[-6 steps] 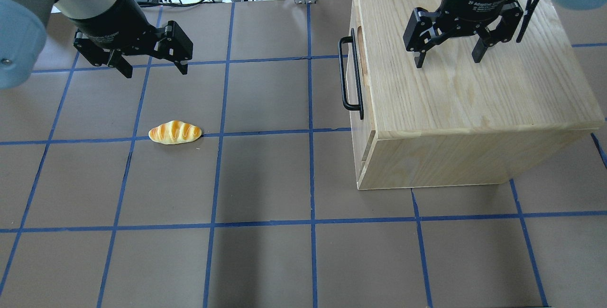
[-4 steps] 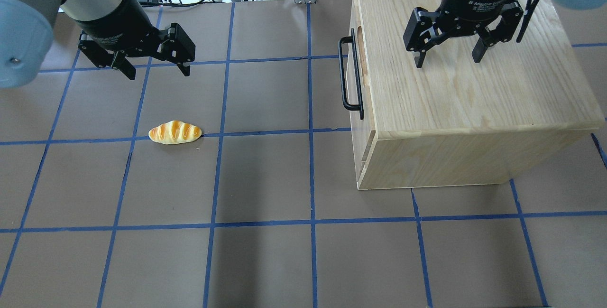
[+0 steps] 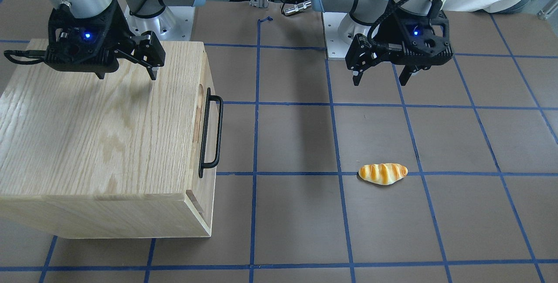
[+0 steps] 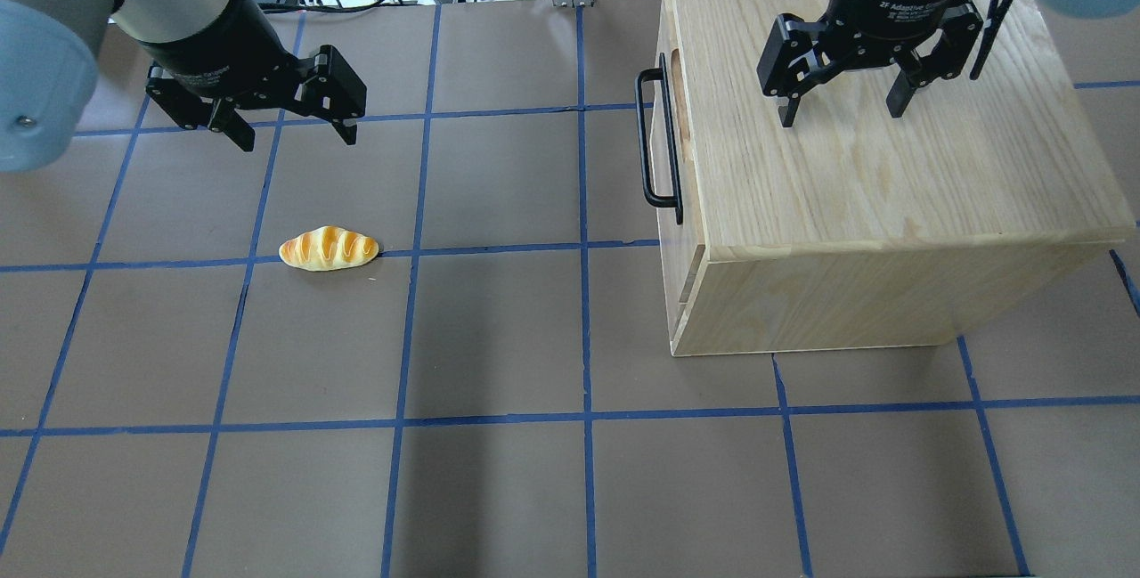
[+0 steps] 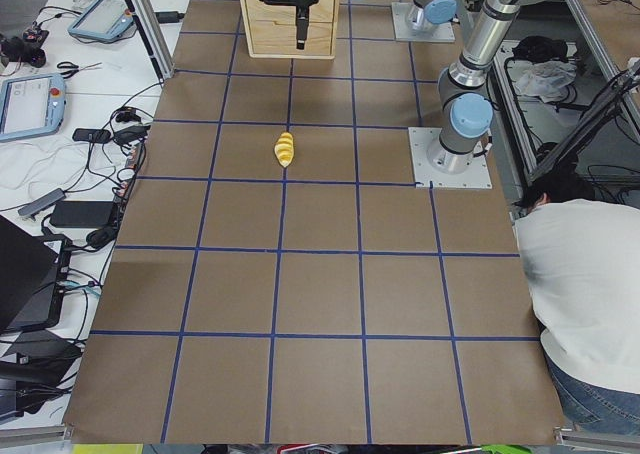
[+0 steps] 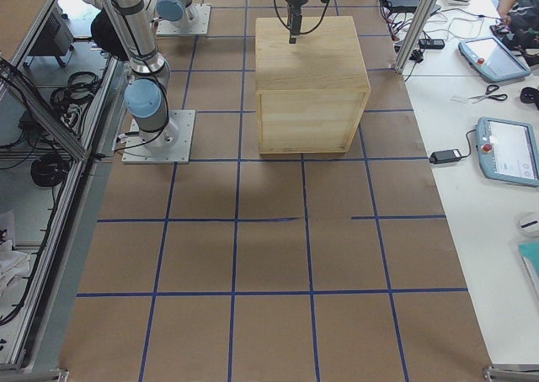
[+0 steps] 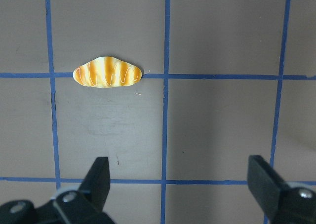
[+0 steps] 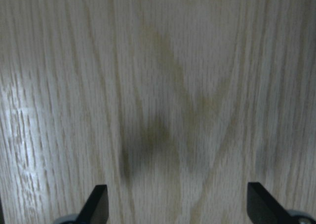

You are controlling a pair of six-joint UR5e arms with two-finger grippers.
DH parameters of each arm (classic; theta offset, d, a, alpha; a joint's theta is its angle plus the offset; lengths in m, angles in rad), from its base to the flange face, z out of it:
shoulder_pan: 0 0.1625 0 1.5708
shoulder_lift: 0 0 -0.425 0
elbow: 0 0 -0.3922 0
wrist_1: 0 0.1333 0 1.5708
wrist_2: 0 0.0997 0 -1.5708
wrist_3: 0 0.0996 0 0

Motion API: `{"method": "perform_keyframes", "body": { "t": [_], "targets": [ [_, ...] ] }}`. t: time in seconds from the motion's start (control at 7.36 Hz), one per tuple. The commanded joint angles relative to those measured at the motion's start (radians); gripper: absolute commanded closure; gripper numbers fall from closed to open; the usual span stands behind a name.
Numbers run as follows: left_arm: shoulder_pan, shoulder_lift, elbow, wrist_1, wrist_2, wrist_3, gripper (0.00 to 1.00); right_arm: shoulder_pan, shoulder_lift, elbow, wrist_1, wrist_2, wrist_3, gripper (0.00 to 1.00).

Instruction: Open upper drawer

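Jaws on my left gripper [image 4: 294, 137] and right gripper [image 4: 840, 115] are hanging spread, gripping nothing. The upper drawer [image 3: 208, 69] is sitting shut, its handle [image 4: 643, 137] lying at nine o'clock from my right gripper, which is hovering over the cabinet top [image 4: 891, 177]. I am judging that reaching, gripping and pulling are all remaining.

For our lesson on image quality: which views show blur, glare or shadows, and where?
Right wrist view: the cabinet top looks soft, with a dark shadow at centre and pale glare at left. Left wrist view: the bread roll is sharp. Overhead view: broad soft shadows fall across the table, and the background past its far edge is blown out white.
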Motion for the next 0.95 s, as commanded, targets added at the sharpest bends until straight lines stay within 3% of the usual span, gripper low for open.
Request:
{"method": "perform_keyframes", "body": {
  "t": [0.0, 0.54, 0.68, 0.82],
  "targets": [
    [0.004, -0.002, 0.005, 0.001, 0.006, 0.002, 0.00, 0.000, 0.000, 0.001, 0.000, 0.000, 0.001, 0.00],
    [0.061, -0.044, -0.034, 0.106, -0.008, 0.056, 0.00, 0.000, 0.000, 0.000, 0.000, 0.000, 0.001, 0.00],
    [0.061, -0.069, -0.044, 0.110, -0.083, 0.036, 0.00, 0.000, 0.000, 0.000, 0.000, 0.000, 0.001, 0.00],
    [0.059, -0.090, -0.036, 0.142, -0.234, -0.039, 0.00, 0.000, 0.000, 0.000, 0.000, 0.000, 0.001, 0.00]
  ]
}}
